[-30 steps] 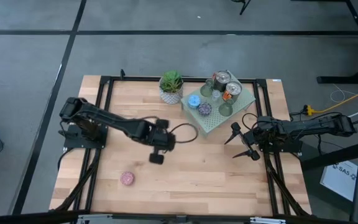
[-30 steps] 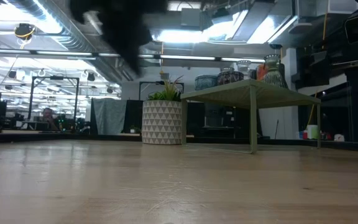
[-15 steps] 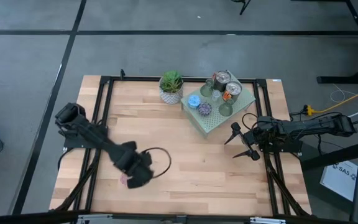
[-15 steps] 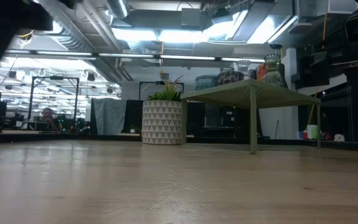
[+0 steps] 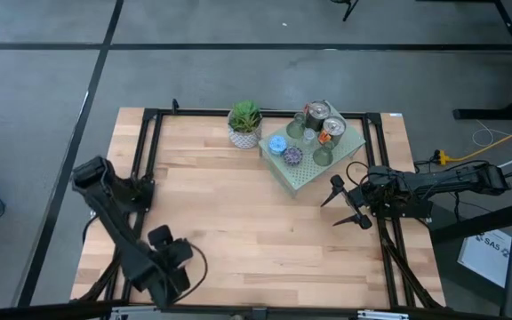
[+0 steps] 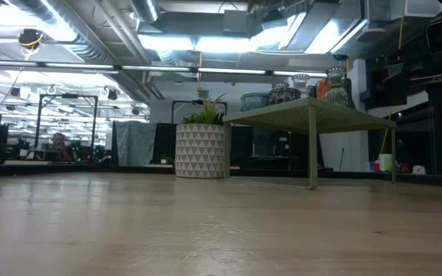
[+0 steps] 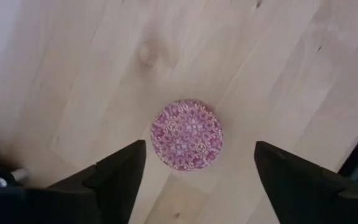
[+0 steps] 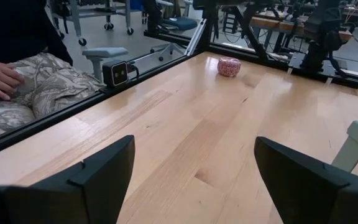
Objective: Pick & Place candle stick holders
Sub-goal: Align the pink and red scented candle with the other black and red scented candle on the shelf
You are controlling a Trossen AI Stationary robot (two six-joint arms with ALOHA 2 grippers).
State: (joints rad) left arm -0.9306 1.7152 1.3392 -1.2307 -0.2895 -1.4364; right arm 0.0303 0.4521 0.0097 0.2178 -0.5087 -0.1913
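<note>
Hovering spread over the pink holder (image 7: 186, 135), the left hand (image 7: 194, 171) grips nothing.

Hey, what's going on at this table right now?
The left gripper hangs open straight above the pink holder, which sits alone on the table near the front left; the fingers straddle it without touching. The other holders stand together on the green slab at the back, beside the plant. The right gripper waits open at the table's right edge, holding nothing.
</note>
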